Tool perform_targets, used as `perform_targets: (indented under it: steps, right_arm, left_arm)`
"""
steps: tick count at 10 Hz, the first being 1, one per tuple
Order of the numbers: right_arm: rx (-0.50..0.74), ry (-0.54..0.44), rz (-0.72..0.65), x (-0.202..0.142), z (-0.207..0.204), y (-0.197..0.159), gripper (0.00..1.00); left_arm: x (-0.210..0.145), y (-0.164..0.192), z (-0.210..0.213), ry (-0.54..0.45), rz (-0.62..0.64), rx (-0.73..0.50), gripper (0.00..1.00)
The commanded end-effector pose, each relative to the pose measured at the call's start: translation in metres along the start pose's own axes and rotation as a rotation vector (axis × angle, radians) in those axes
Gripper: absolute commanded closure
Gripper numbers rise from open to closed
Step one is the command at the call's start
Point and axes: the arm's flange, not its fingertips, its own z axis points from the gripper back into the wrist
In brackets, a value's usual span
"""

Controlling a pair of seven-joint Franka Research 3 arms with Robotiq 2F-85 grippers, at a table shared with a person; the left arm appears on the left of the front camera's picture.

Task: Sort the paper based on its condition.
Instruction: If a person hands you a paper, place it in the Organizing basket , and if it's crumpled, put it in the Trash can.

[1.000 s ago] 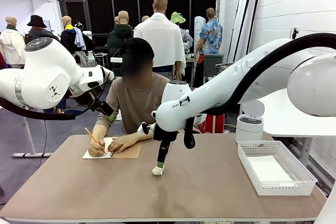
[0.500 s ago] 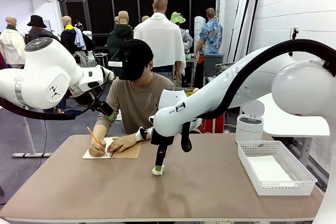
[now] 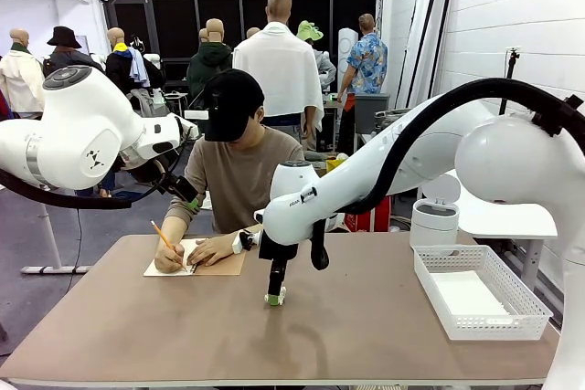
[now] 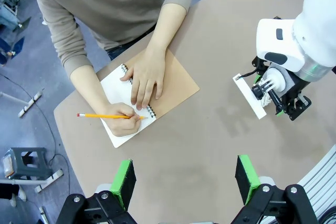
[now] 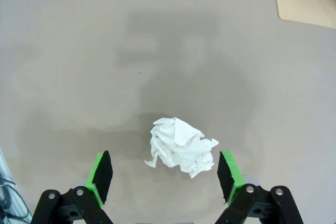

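Right gripper (image 5: 165, 156): held with its 2 fingers spread wide and pointed straight down at the table (image 3: 366, 335), near the middle.
Paper (image 5: 181, 152): 1 crumpled white ball is seen lying on the bare tabletop in the gap between the right gripper's green pads (image 5: 101, 176); it is touched by neither pad and nothing is gripped.
Left gripper (image 4: 185, 182): held high above the table with its fingers parted and nothing between them; it is aimed down at the tabletop near the person.
Person's hands: a yellow pencil (image 4: 105, 115) is held in 1 hand (image 4: 122, 124) over the white page; the other hand (image 4: 147, 80) is laid flat across the notebook.
Notebook (image 4: 176, 85): spiral-bound, with a brown cover, laid open at the person's edge of the table, well apart from the paper.
Basket (image 3: 430, 282): white mesh, set at the robot's right end of the table, well apart from the paper.
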Motion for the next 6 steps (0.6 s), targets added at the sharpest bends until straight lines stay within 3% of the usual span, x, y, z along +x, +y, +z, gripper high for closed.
perform_targets:
  steps: [1, 6]
  right_arm:
    - [0.007, 0.027, 0.020, 0.007, -0.002, -0.008, 0.00]
    - [0.001, 0.059, -0.016, 0.009, -0.012, -0.018, 0.00]
  left_arm:
    - [0.000, 0.001, 0.000, 0.000, 0.002, 0.000, 0.00]
    - [0.000, 0.001, 0.000, 0.000, 0.002, 0.000, 0.00]
